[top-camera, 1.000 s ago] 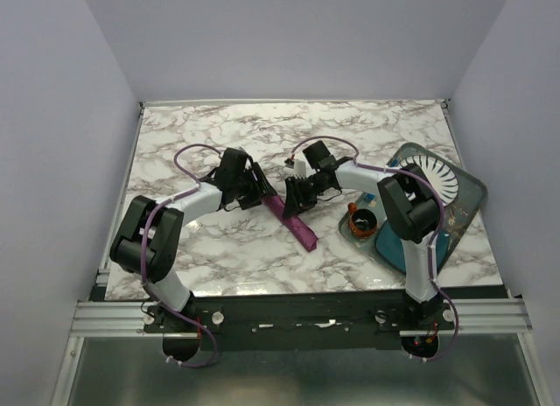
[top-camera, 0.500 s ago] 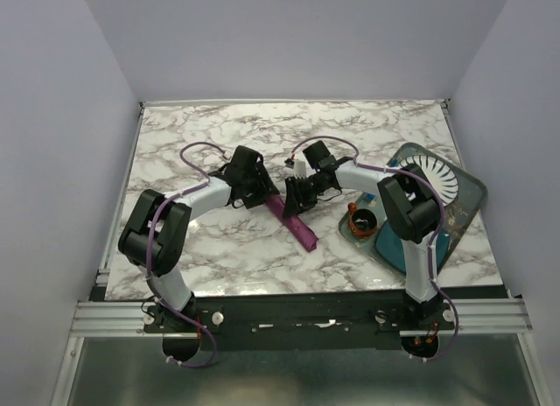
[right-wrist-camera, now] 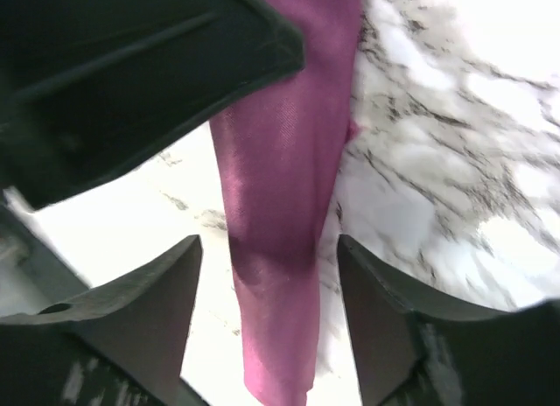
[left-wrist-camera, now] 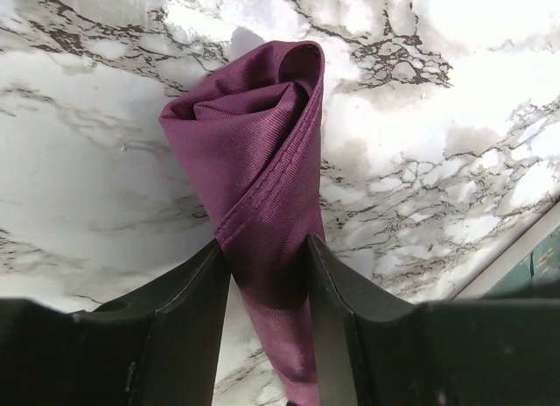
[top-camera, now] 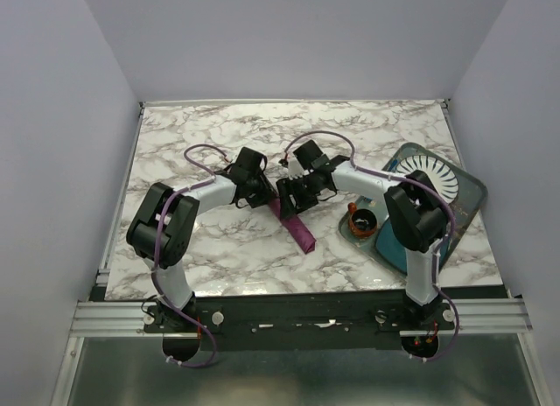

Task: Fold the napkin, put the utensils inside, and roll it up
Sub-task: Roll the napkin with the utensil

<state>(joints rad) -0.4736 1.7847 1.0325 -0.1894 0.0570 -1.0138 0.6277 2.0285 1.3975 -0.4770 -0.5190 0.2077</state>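
Now, napkin: plum ribbed cloth rolled into a slim tube (stitched hem spiralling at its end), lying on the veined marble table.
Left tool: pinching the roll.
Right tool: spread astride it, not touching.
Nearby: orange-rimmed cup, teal mat.

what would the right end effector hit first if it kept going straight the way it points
The right end effector would likely meet the rolled napkin lying between its fingers, then the table; depth is unclear.
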